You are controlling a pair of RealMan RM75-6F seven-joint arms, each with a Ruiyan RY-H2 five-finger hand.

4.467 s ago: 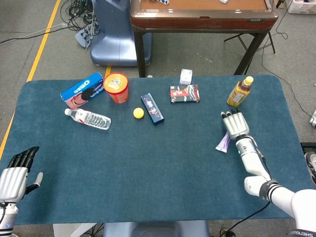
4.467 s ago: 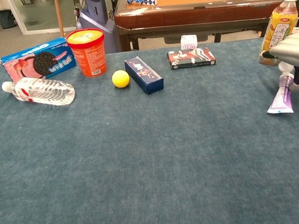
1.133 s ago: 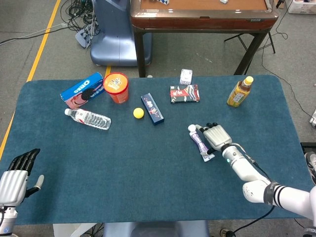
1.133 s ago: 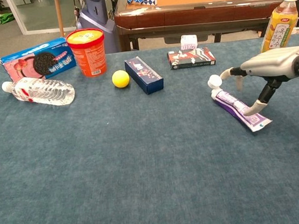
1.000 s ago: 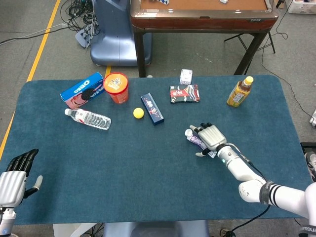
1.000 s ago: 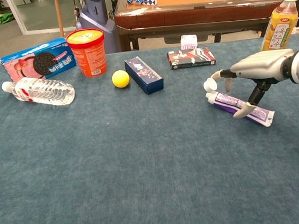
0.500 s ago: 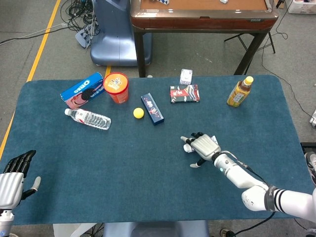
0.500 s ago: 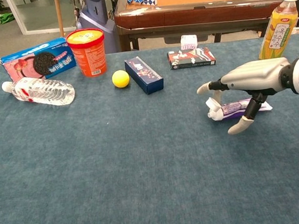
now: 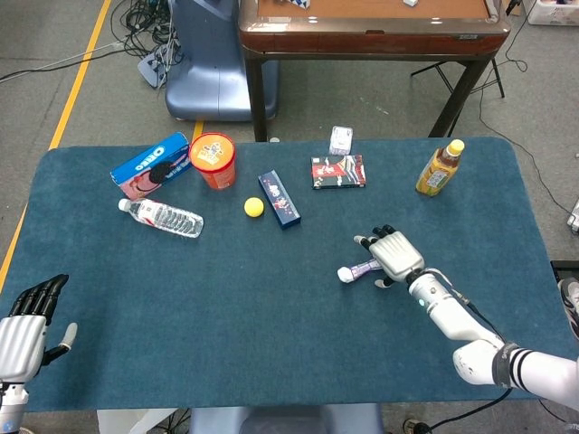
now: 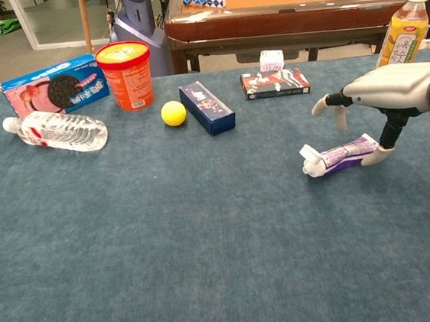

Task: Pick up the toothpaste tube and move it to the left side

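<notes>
One toothpaste tube lies flat on the blue bench, cap toward 9 o'clock. The right hand hovers over its tail end, fingers spread, grasping nothing; whether the thumb touches it is unclear. The left hand hovers released at the near-left edge. Two bottles, several boxes, one ball, one cup sit toward 12 o'clock.

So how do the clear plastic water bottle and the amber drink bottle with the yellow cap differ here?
The clear plastic water bottle lies on its side at the table's left; the amber drink bottle with the yellow cap stands upright at far right. One looks colourless, the other amber. Both are capped and untouched by either hand.
</notes>
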